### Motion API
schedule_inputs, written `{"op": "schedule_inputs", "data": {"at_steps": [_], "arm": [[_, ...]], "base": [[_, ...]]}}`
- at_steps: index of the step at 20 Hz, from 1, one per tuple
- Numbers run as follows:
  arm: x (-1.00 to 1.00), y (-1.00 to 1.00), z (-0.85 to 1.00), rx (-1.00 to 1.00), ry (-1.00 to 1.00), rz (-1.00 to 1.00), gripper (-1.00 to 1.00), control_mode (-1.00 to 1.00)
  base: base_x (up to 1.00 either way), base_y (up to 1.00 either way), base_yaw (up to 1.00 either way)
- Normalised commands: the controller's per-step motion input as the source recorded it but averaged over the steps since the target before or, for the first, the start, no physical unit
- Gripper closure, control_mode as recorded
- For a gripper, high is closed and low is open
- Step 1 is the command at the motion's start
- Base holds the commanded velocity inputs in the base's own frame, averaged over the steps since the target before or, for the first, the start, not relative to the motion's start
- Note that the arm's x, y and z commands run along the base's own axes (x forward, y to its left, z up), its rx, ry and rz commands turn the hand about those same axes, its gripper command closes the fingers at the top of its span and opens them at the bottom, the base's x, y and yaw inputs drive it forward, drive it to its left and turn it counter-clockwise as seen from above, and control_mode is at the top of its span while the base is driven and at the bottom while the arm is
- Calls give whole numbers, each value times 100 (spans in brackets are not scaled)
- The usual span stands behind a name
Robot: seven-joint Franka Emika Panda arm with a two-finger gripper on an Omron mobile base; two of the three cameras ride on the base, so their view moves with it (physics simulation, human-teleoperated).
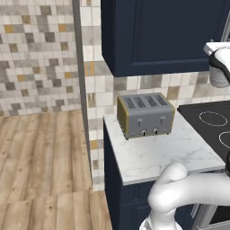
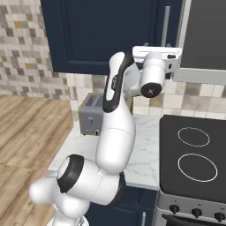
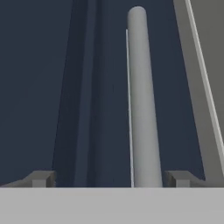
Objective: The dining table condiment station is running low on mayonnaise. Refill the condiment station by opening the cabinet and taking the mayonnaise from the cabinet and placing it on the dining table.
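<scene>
Step in hand: opening the cabinet (image 2: pixel 110 31). The gripper (image 3: pixel 109 179) is held wide open, empty, its fingertips straddling the handle (image 3: pixel 142 100), a smooth silver round bar on the flat navy door. Next: closing on the bar, then pulling. Mayonnaise presumably inside, unseen.

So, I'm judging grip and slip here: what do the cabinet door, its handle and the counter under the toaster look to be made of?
The cabinet door looks like painted wood or laminate: flat matte navy with a recessed panel. Its handle looks like brushed metal: a smooth, silver-grey round bar, likely slippery. The counter looks like polished marble: white with grey veins. The toaster looks like grey metal. All rendered, so this is appearance only.
</scene>
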Motion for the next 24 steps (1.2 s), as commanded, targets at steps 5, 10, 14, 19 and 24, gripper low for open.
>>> {"op": "schedule_inputs", "data": {"at_steps": [5,10,14,19,24], "arm": [[14,9,0,0,5,11,100,-100],[5,29,0,-5,11,18,100,-100],[-11,58,1,-11,3,16,100,-100],[-57,76,3,-14,0,13,100,-100],[-84,93,1,-13,0,11,100,-100]], "base": [[0,0,0],[0,0,0],[0,0,0],[0,0,0],[0,0,0]]}}
